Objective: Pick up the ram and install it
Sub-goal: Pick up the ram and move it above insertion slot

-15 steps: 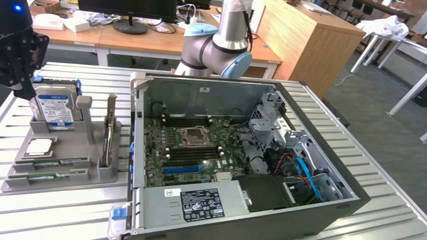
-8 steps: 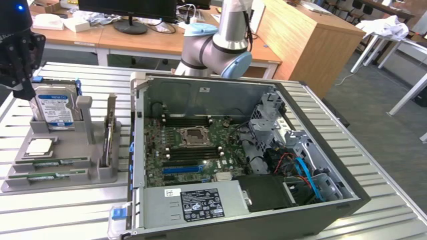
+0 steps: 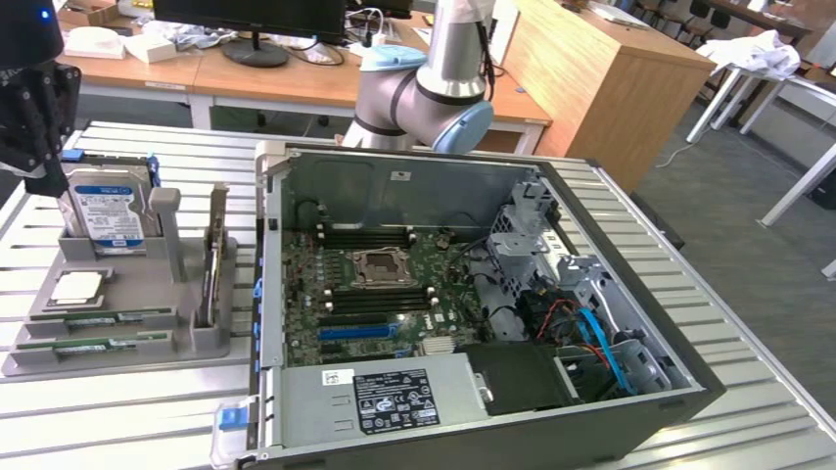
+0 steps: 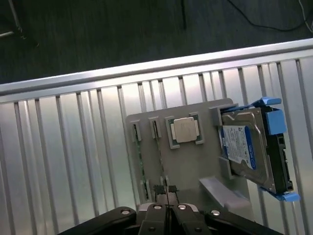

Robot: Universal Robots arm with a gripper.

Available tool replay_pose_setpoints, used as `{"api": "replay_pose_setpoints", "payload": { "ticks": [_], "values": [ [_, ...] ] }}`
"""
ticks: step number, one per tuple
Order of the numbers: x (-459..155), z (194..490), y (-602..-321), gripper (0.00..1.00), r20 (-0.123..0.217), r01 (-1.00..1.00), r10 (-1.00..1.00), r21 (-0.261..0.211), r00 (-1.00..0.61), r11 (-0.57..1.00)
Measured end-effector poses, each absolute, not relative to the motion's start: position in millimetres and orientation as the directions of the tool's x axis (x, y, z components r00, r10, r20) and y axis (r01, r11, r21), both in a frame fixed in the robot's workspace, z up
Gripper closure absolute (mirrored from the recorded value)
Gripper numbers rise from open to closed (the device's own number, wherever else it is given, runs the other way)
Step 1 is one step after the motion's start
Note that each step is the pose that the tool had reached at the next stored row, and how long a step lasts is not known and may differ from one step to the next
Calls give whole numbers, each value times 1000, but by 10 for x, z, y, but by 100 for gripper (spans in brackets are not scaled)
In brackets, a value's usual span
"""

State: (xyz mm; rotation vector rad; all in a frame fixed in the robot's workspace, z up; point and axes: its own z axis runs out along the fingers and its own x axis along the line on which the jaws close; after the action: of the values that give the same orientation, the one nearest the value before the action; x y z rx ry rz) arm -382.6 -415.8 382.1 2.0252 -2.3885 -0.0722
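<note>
My gripper (image 4: 166, 190), clenched on nothing, hovers above the grey tray (image 3: 131, 358) where the ram (image 3: 112, 317) stands on edge, ready for picking.

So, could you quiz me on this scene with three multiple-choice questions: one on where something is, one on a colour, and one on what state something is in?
1. Where does the hard drive stand?
A) inside the computer case
B) in the grey holder
C) on the floor

2. What colour is the frame around the hard drive?
A) blue
B) red
C) yellow

3. How is the gripper now?
A) wide open
B) shut on the hard drive
C) shut, holding nothing

Answers:
1 B: it stands upright in a slot of the holder.
2 A: blue shows at both ends of the drive.
3 C: its fingertips meet above the holder with nothing between them.
</note>
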Motion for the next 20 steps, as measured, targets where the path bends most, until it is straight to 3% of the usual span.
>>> {"api": "replay_pose_setpoints", "payload": {
  "ticks": [7,20],
  "values": [
    [-3826,3816,-4158,90,-23,-997,-997,41,-71,70],
    [-3826,3811,-4158,90,-23,-998,-998,39,-51,50]
  ]
}}
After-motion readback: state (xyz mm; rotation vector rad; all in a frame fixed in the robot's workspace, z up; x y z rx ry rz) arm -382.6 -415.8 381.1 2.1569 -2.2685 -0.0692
